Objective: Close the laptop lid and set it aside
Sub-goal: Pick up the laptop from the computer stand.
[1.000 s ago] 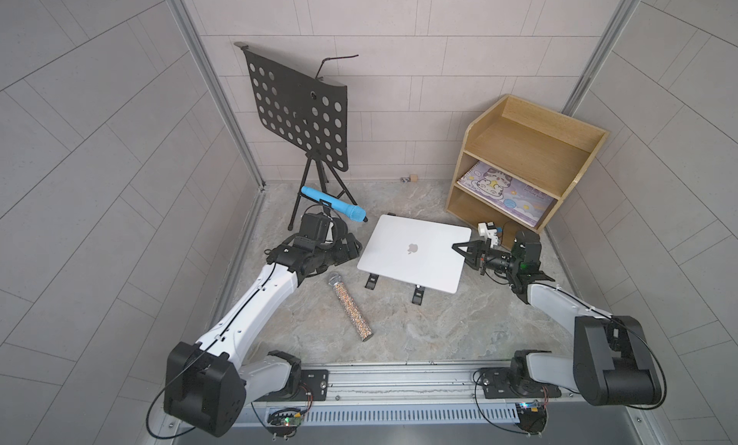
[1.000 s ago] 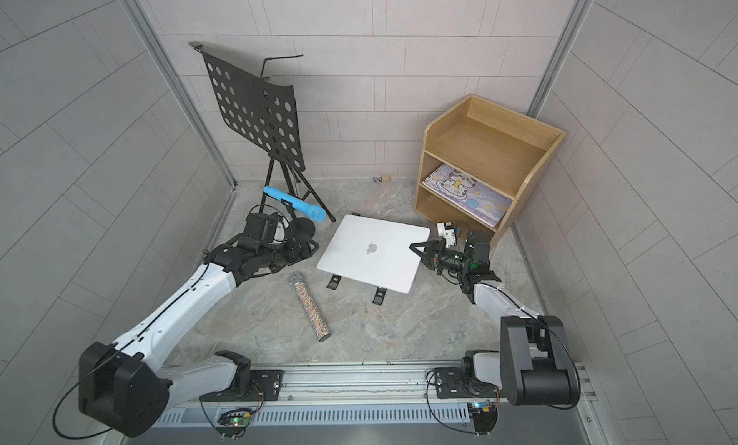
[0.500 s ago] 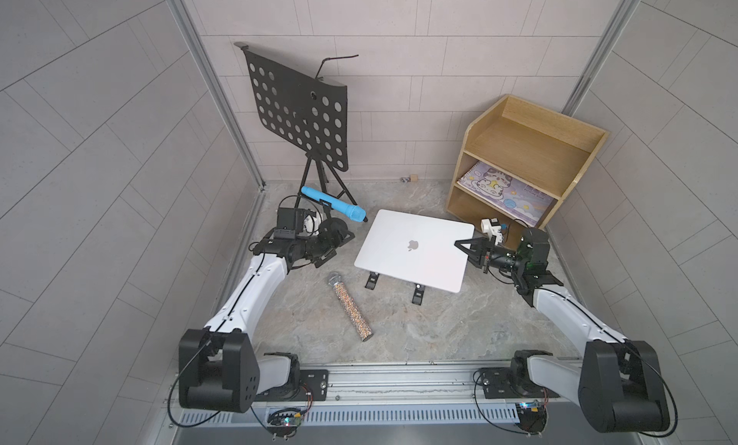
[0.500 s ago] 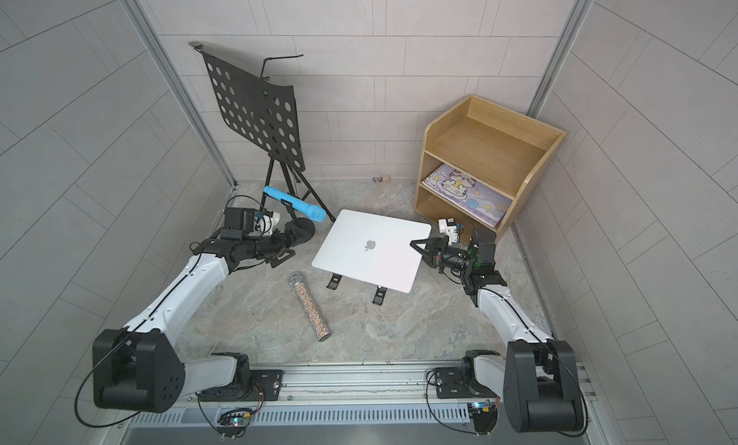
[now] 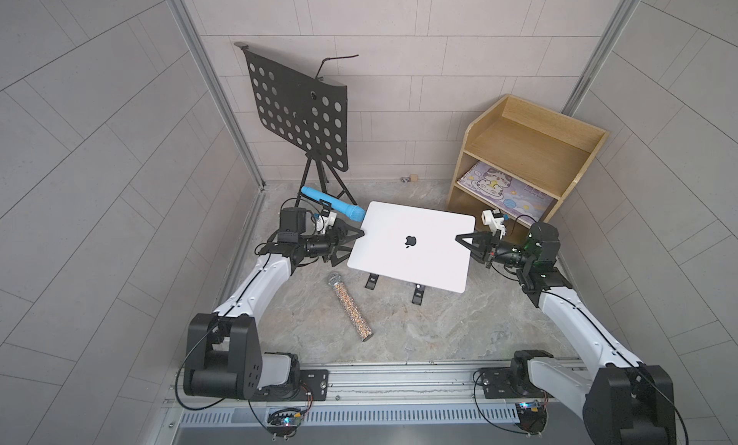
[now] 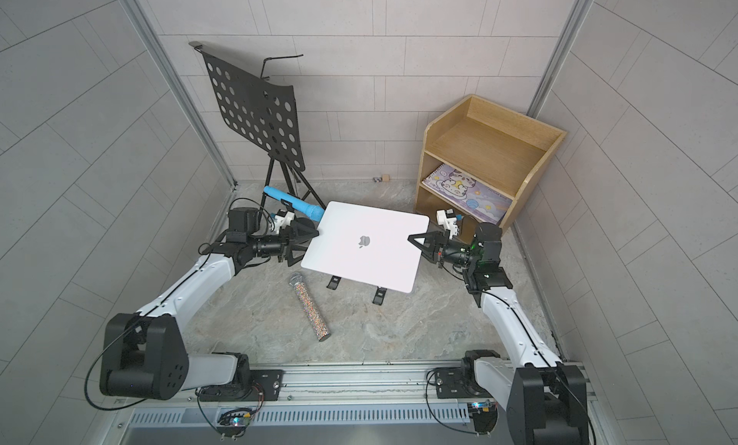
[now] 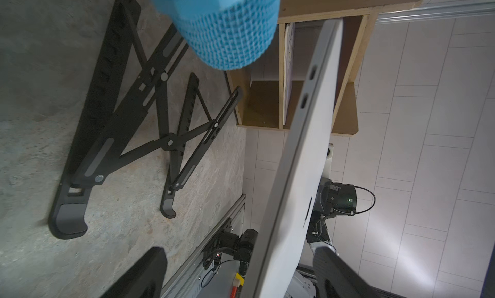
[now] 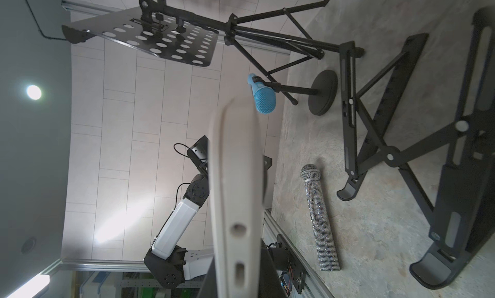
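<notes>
The silver-white laptop hangs tilted well above the floor, apart from the black folding stand under it. Its lid is down flat on the base, apple logo facing up. My right gripper is shut on the laptop's right edge; the right wrist view shows that edge pinched between both dark fingers. My left gripper stands open astride the left edge, its fingers well apart from it on either side.
A blue microphone on a small stand pokes close to the laptop's far left corner. Behind it rises a black perforated music stand. A glitter microphone lies on the floor in front. A wooden shelf holding a purple notebook stands at the back right.
My left arm has swung round and brought its open gripper up to the laptop's left edge. The laptop has risen in my right gripper's hold.
</notes>
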### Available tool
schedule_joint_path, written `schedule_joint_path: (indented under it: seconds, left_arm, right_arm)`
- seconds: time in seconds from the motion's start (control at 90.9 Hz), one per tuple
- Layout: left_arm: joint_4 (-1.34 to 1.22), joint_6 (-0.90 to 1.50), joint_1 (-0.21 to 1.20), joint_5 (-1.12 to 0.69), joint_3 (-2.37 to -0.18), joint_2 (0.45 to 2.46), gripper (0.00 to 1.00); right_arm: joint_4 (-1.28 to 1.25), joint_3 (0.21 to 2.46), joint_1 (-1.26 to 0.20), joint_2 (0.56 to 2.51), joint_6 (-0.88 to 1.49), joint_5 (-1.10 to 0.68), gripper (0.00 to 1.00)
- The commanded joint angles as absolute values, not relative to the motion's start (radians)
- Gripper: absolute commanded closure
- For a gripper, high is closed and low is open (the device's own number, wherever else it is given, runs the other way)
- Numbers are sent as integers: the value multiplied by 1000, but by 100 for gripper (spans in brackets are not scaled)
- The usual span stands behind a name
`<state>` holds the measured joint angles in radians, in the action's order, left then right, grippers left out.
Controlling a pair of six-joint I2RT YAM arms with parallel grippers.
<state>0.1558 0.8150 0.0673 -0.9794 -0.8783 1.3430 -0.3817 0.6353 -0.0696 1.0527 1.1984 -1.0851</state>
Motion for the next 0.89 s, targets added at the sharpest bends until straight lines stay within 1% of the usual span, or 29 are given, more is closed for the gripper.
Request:
schedule_joint_path:
  seconds: [0.0, 0.088, 0.143, 0.187, 0.363, 0.517, 0.88]
  left_arm:
    - [19, 910, 64, -1065, -854, 1317, 12]
    - [-153, 1038, 66, -1101, -814, 1305, 13]
    - [-265, 1110, 66, -1117, -785, 1299, 16]
    - [-303, 1130, 66, -1128, -772, 1295, 20]
    - [-308, 1091, 66, -1165, -757, 1267, 24]
    - [-315, 1077, 68, -1183, -751, 1255, 27]
    - [-328, 1038, 92, -1227, -721, 1210, 40]
  right_arm:
    - [-445, 705, -77, 1008, 1213, -1174, 100]
    - [-376, 734, -77, 1009, 1158, -1197, 100]
    - [-340, 758, -77, 1011, 1128, -1217, 100]
    - [-306, 782, -77, 1015, 1102, -1232, 100]
    - [-172, 879, -77, 1048, 992, -1294, 100]
    - [-171, 912, -81, 1087, 986, -1332, 100]
    - [-111, 1002, -89, 1165, 939, -1392, 100]
